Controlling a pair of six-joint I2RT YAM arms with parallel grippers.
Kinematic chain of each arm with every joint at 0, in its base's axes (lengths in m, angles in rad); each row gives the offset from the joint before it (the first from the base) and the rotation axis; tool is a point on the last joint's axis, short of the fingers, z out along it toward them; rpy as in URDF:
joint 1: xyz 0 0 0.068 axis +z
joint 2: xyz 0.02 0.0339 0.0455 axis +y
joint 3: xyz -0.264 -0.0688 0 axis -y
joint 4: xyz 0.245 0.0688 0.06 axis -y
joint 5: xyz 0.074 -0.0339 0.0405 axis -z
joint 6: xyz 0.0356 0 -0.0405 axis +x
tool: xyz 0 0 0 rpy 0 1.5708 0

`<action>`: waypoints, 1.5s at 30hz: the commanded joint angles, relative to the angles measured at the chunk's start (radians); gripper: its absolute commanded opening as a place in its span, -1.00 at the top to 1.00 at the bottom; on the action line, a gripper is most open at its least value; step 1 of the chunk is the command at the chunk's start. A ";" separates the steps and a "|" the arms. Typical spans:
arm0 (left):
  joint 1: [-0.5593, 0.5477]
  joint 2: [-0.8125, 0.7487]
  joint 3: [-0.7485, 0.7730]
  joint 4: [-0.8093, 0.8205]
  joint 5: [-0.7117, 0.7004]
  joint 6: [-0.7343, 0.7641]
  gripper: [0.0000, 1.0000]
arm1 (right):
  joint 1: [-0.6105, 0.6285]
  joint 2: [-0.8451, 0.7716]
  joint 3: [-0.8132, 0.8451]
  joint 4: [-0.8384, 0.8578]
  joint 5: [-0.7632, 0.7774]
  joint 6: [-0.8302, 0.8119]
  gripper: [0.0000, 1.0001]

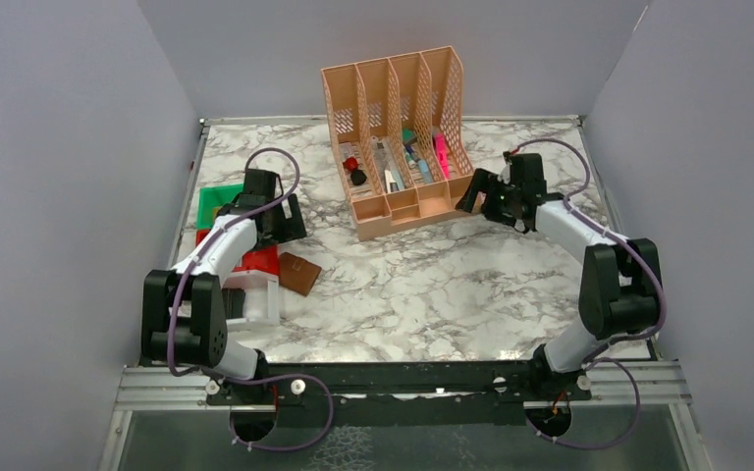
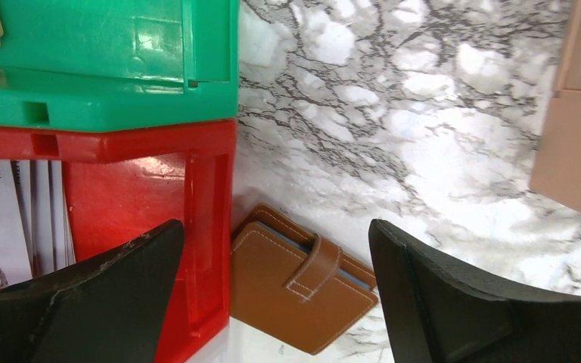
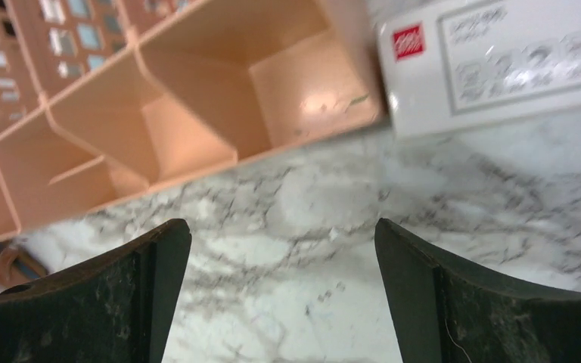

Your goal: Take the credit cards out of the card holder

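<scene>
Approach step: my left gripper (image 2: 276, 227) and right gripper (image 3: 281, 227) both gape empty; next the left must drop onto the clasped card holder (image 2: 295, 283) near the left edge.

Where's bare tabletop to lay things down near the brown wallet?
Free: the broad marble tabletop in front of the peach slotted plastic organiser, from the closed brown leather card holder rightward. Crowded: the left edge, with the green plastic tray and red plastic tray packed together, holder right beside the red one.
</scene>
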 commanded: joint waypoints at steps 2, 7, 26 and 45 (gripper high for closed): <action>-0.001 -0.108 -0.012 0.039 0.039 0.007 -0.94 | 0.044 -0.097 -0.093 0.069 -0.228 -0.012 -0.91; 0.000 -0.111 -0.010 0.042 0.017 -0.002 -0.94 | 0.254 -0.015 -0.040 0.051 -0.192 -0.035 -0.89; 0.000 -0.159 -0.028 0.039 -0.070 -0.004 -0.97 | 0.507 0.332 0.307 0.144 0.037 0.093 -0.85; 0.004 -0.045 0.139 0.002 -0.075 0.022 -0.96 | 0.508 0.213 0.243 0.064 -0.033 0.013 -0.88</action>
